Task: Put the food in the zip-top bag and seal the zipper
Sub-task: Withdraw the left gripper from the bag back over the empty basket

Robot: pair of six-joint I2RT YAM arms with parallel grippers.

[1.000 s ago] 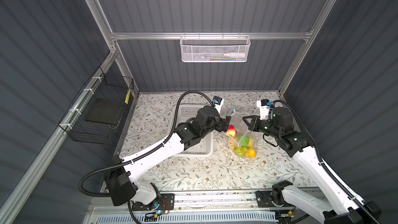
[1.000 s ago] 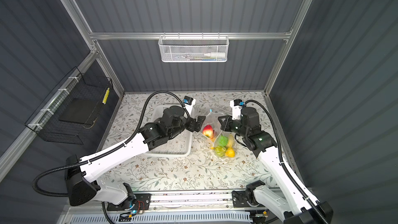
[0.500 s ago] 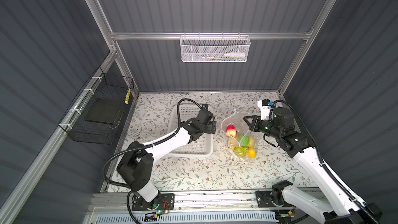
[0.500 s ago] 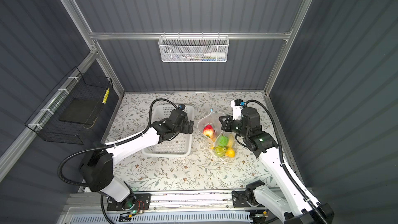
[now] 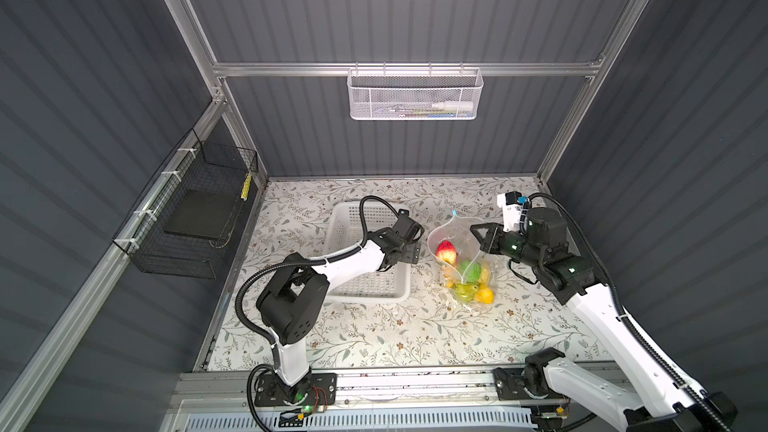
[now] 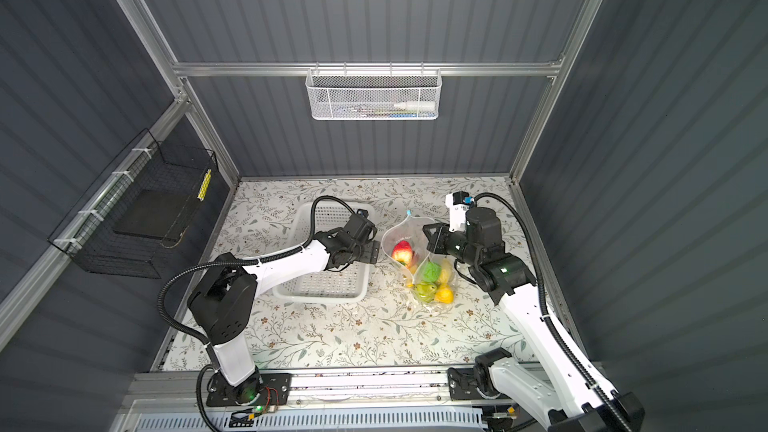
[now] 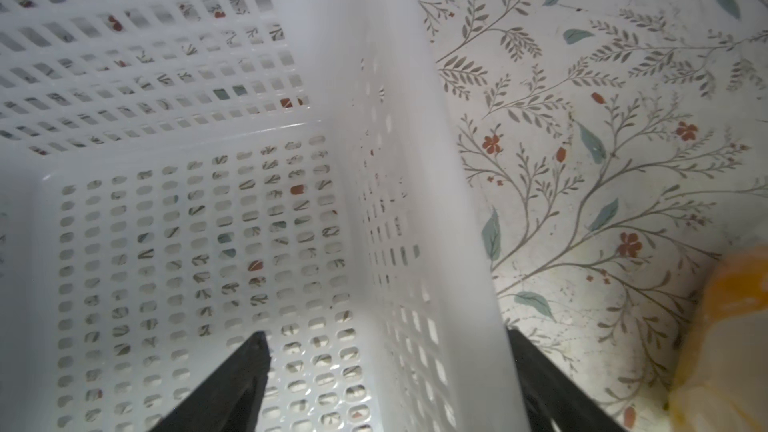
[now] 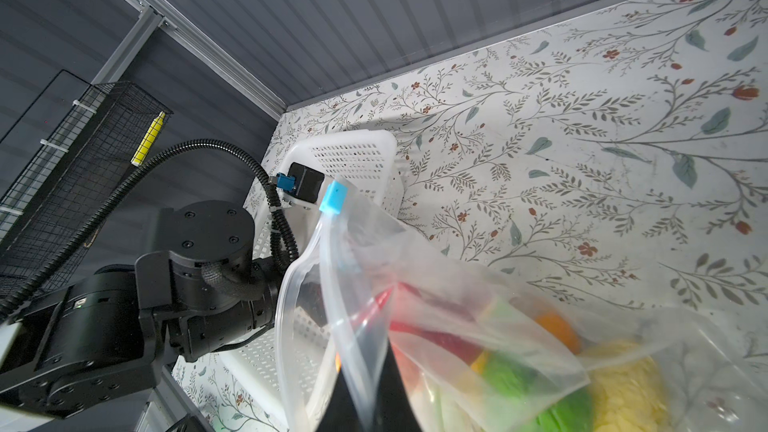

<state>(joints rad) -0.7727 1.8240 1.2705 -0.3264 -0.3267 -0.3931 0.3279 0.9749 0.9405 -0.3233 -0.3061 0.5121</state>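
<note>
White basket [image 5: 365, 284] sits beside the zip-top bag [image 5: 463, 243], already holding the food [image 5: 469, 276]; right gripper [image 5: 477, 233] clenches the bag's rim, propping its mouth open; left gripper [image 5: 411, 252] gapes astride the basket wall; zipper slider [image 8: 333, 198] sits at the mouth's end.

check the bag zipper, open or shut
Open. The mouth of the bag gapes in a wide loop, the blue slider sits at one end, and the right claw pinches one lip.
</note>
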